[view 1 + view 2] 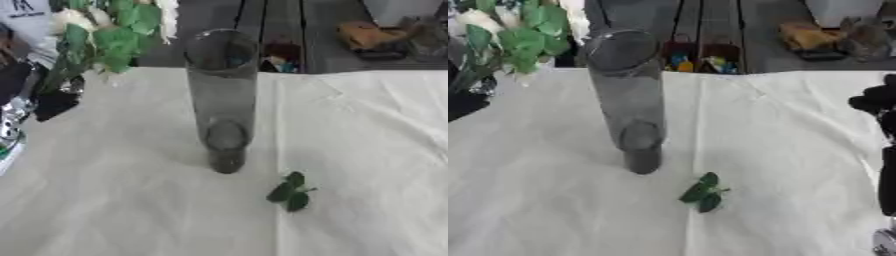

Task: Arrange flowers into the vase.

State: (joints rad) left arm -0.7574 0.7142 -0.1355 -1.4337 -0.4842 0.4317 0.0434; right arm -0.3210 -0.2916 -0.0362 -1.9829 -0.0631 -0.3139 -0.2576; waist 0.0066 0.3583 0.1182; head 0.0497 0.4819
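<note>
Standing upright at mid-table, the vase (222, 100) is empty on the white cloth (131, 210). Left hand (52, 97) grips the flowers (109, 35) at the upper left, beside the vase's rim. Right hand (883, 107) shows at the right edge; its fingers cannot be made out. Green leaves (291, 192) lie near the vase's base.

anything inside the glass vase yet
No stems show inside the glass vase; through its wall it looks empty. The flower bunch is outside, held by the left robot hand, whose fingers are hidden.

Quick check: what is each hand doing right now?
Left hand: at the left edge, curled round the flower bunch.
Right hand: dark shape at the right edge; fingers cannot be told.
</note>
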